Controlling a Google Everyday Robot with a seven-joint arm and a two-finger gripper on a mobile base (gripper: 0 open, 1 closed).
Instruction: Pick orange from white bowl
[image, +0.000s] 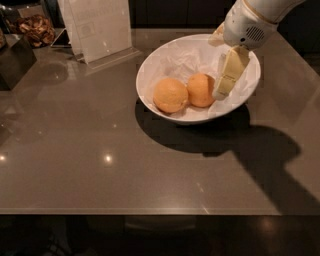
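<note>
The white bowl, lined with crumpled white paper, stands on the grey table right of centre. Two oranges lie in it side by side. The deeper-coloured orange is on the right; its paler, yellowish twin is on the left. My gripper reaches down into the bowl from the upper right and its tip is right beside the right side of the deeper orange. I cannot tell whether it touches the fruit. It holds nothing that I can see.
A clear stand with a paper sign stands at the back left of the table. A dark box and a container of brown snacks are at the far left. The table's front edge runs along the bottom.
</note>
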